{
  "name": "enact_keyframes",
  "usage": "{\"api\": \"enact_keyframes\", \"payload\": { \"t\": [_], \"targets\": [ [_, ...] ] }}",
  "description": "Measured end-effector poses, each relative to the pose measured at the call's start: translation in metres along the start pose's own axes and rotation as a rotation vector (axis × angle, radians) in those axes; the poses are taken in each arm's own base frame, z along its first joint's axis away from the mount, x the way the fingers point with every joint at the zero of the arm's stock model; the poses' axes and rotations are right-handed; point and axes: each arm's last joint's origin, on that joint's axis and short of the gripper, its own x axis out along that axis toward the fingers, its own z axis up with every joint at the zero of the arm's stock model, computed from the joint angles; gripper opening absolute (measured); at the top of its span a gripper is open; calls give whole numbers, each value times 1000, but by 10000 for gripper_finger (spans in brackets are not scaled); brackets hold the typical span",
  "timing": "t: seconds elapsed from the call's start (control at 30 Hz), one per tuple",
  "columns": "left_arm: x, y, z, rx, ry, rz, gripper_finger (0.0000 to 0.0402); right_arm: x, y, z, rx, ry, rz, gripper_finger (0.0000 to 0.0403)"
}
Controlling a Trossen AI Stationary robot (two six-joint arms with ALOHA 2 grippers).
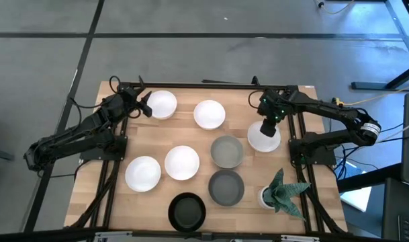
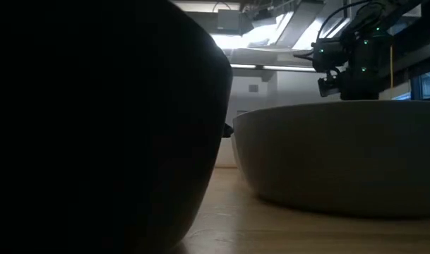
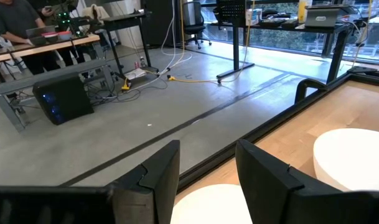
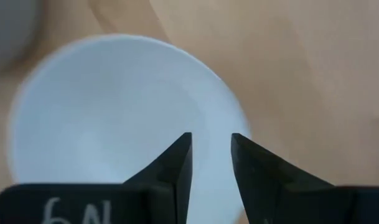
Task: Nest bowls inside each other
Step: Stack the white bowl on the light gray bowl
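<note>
**Right arm poised over a white bowl**

High view: the right gripper point(image 1: 267, 126) hangs over the far-right white bowl point(image 1: 264, 138); the left gripper point(image 1: 145, 105) sits beside another white bowl point(image 1: 162, 104).

Right wrist view: the fingers point(image 4: 177, 163) stand slightly parted above the bowl's rim, holding nothing.

Left wrist view: its fingers point(image 3: 161, 171) are parted, empty.

Likely the pick-up step; next calls for descending onto the rim.

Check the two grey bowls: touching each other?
Apart. The high view shows a strip of bare table between the upper grey bowl and the lower grey bowl.

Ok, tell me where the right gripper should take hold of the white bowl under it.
Probably the rim. The white bowl sits upright and shallow, its wall too wide to span, so only the thin edge fits between the fingers. The right gripper hangs above with a narrow gap over the rim; come straight down, one finger inside, one outside.
</note>
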Motion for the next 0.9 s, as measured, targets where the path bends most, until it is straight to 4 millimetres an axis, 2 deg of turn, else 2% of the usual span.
{"api": "enact_keyframes", "payload": {
  "t": [0.13, 0.5, 0.9],
  "targets": [
    [0, 0, 0, 0, 0, 0, 151, 0, -2, -1, -4, 13, -62, 113],
    [0, 0, 0, -5, 0, 0, 151, 2, -1, -6, 6, 73, -49, 113],
    [0, 0, 0, -20, 0, -1, 151, 31, -3, 3, 9, 188, 0, 113]
  ]
}}
